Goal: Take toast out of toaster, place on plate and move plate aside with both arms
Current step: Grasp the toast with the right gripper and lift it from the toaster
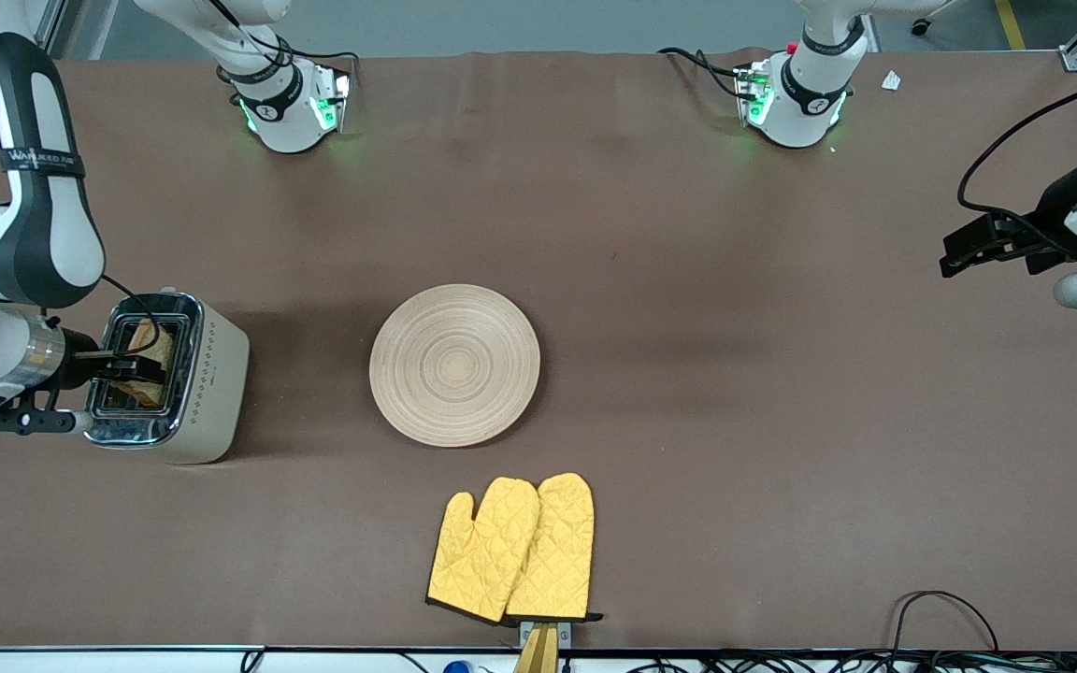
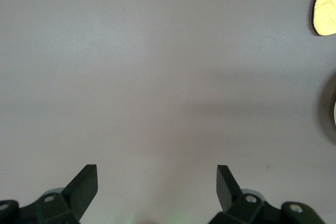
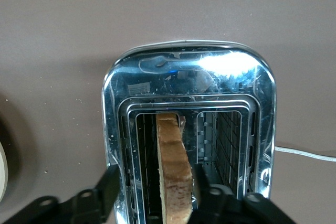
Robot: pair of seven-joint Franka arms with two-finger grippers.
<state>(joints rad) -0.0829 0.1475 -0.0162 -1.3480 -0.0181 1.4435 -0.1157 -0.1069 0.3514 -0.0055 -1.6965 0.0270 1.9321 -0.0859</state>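
Note:
The toast (image 1: 153, 348) stands upright in one slot of the toaster (image 1: 213, 376) at the right arm's end of the table. My right gripper (image 1: 132, 366) is over the toaster, open, with one finger on each side of the slice. In the right wrist view the toast (image 3: 173, 177) shows edge-on between the fingers of the right gripper (image 3: 156, 183); one finger is close against it, the other stands well apart. The round light-wood plate (image 1: 454, 365) lies bare at mid-table. My left gripper (image 1: 954, 252) waits open and empty over the table at the left arm's end; the left wrist view shows it (image 2: 157, 179) over bare cloth.
A pair of yellow oven mitts (image 1: 515, 550) lies nearer to the front camera than the plate; one mitt's tip shows in the left wrist view (image 2: 326, 9). The toaster's second slot (image 3: 220, 140) is empty. A white cable (image 3: 307, 153) runs from the toaster. Brown cloth covers the table (image 1: 735, 374).

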